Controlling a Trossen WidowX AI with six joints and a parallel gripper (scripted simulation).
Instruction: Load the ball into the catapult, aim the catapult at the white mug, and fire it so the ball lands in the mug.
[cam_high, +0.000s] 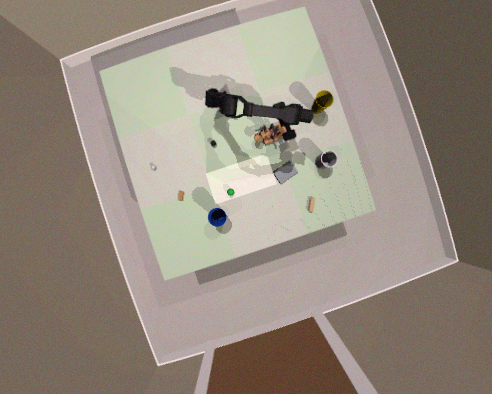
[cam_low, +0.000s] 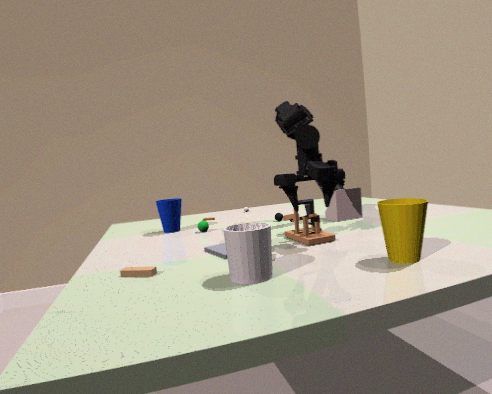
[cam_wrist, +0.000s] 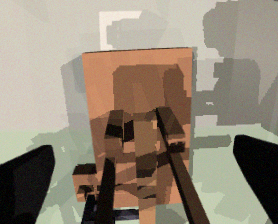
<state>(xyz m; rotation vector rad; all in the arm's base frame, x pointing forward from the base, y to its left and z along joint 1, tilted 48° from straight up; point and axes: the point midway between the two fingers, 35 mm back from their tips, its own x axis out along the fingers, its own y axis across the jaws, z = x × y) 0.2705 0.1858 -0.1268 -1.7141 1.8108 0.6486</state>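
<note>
My gripper is open, with nothing between its fingers. It points down over the wooden catapult, with one finger on each side of its frame in the wrist view. The catapult's base is upright in that view, and its cup is not clearly visible. A green ball lies away from the catapult, near the blue cup. The white mug stands upright; I cannot see a ball in it.
A yellow cup and a blue cup stand upright. A grey tile lies near the catapult and mug. A black ball, small wooden blocks and a pinkish wedge are also there.
</note>
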